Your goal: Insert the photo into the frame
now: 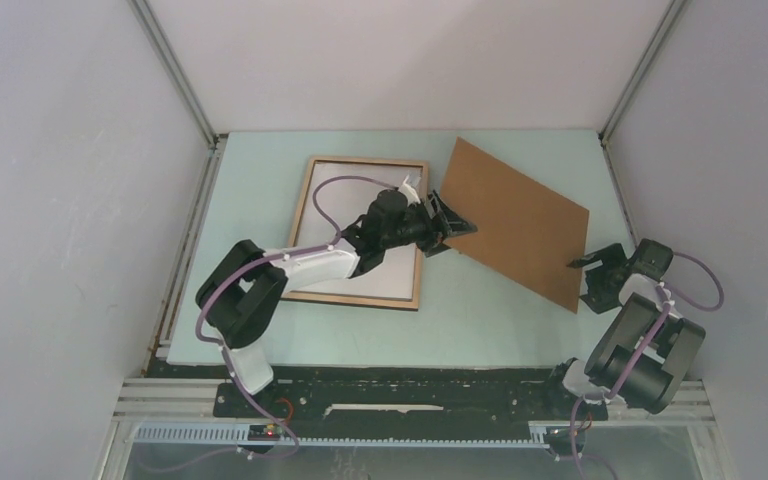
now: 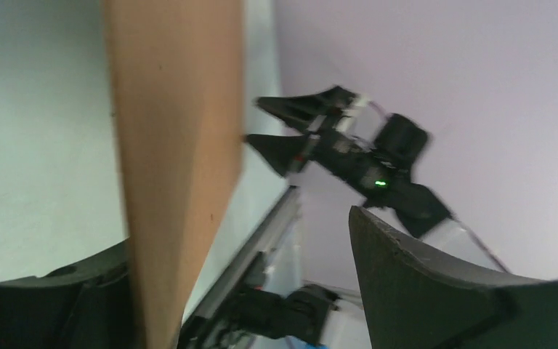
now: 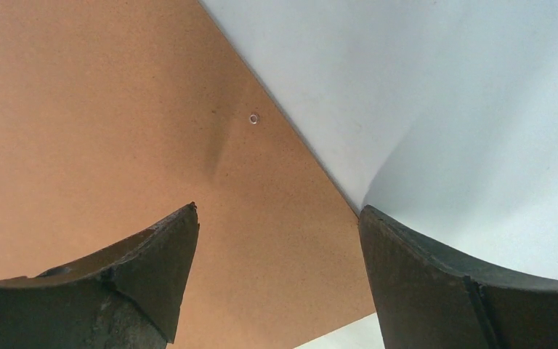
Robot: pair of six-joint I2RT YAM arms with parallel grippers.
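Observation:
The frame (image 1: 301, 215) lies flat at the table's left-centre, light wood rim up, with a white surface filling it. No dark landscape photo shows; I cannot tell whether the white surface is the photo face down. The plain brown backing board (image 1: 520, 225) lies to the frame's right. My left gripper (image 1: 452, 228) is open at the board's left corner. In the left wrist view (image 2: 236, 236) the board (image 2: 174, 131) passes edge-on between the jaws, beside the left finger. My right gripper (image 1: 588, 278) is open at the board's near right corner, and its wrist view (image 3: 276, 211) looks down on the board (image 3: 102, 131).
The pale green table (image 1: 480, 320) is boxed in by white walls on three sides, with metal rails (image 1: 185, 260) along its left edge. A small white part of my left arm sits by the frame's far right corner. The board has a small eyelet (image 3: 253, 118).

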